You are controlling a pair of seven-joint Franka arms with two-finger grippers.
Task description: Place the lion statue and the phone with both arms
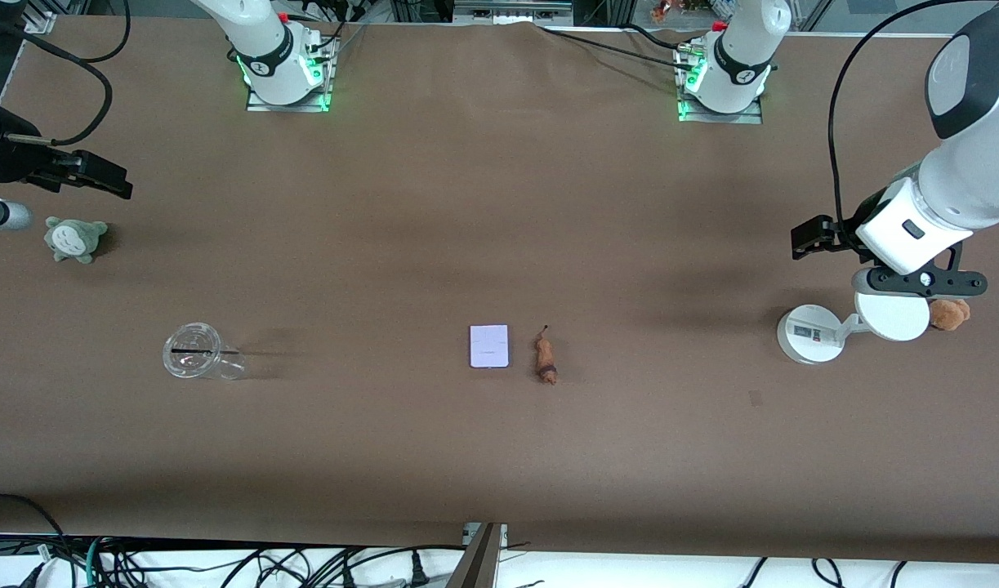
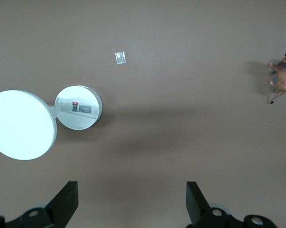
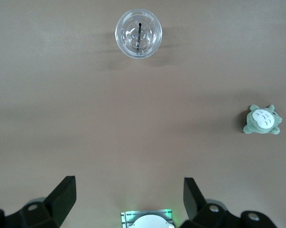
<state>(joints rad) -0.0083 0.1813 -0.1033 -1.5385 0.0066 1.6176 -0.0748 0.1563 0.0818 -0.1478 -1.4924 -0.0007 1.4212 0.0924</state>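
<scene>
We see the phone (image 1: 489, 346) and lion statue (image 1: 545, 359) lying on the counter (image 1: 499, 204), untouched; both arms wait, jaws open, empty.

Brown plush toy (image 1: 950, 314) half hidden under white stand's disc (image 1: 891, 315); disc cut by edge in left wrist view; lion statue (image 2: 281, 77) almost at frame edge; both grippers' fingertips visible in wrist views

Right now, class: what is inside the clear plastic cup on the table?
Inside the clear cup a thin dark stick-like line shows against its bottom; nothing else shows through the transparent wall. Whether any clear liquid is in it cannot be told.
</scene>
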